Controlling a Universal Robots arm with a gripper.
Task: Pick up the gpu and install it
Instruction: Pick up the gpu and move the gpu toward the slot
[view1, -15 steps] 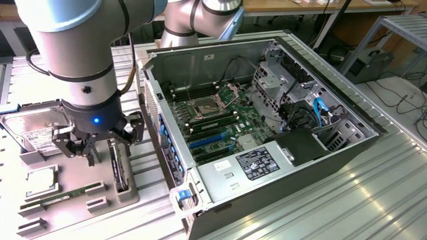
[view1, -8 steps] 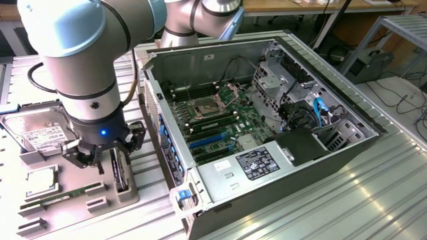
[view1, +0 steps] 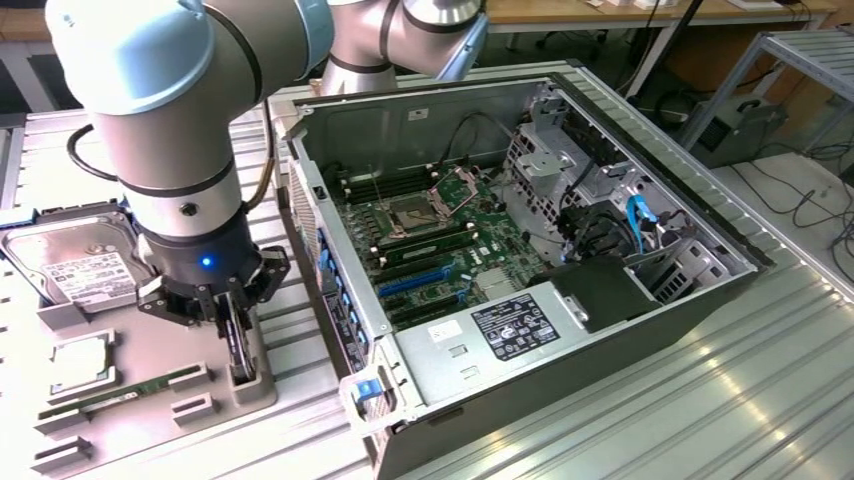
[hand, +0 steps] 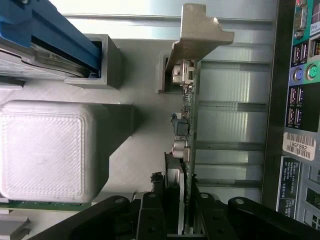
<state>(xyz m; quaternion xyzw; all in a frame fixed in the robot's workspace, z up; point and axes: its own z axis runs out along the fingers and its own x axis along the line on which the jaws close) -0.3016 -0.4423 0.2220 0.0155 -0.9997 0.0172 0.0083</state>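
**A:** Where is the thin green circuit-board card, the gpu (view1: 242, 350)?

**B:** It stands on edge in a slot at the near corner of the grey moulded holder (view1: 147, 345), on the side nearest the open dark metal computer case (view1: 534, 400). Both rest on the ribbed metal surface (view1: 761, 400). The card is straight below the black hand (view1: 220, 305), not off to either side.

**A:** And the hand itself?

**B:** Narrow. In the wrist view its dark fingers (hand: 150, 220) straddle the card, one on each face. They look pressed against it, so I judge it gripped, though it sits low in its slot.

**A:** Which way does its long axis run?

**B:** Near to far, roughly alongside the case wall. The grip is partway along, and the long silver bracket (hand: 200, 30) is at one end.

**A:** And the case?

**B:** On the exterior view's right of the holder, just beside it, lying open side up.
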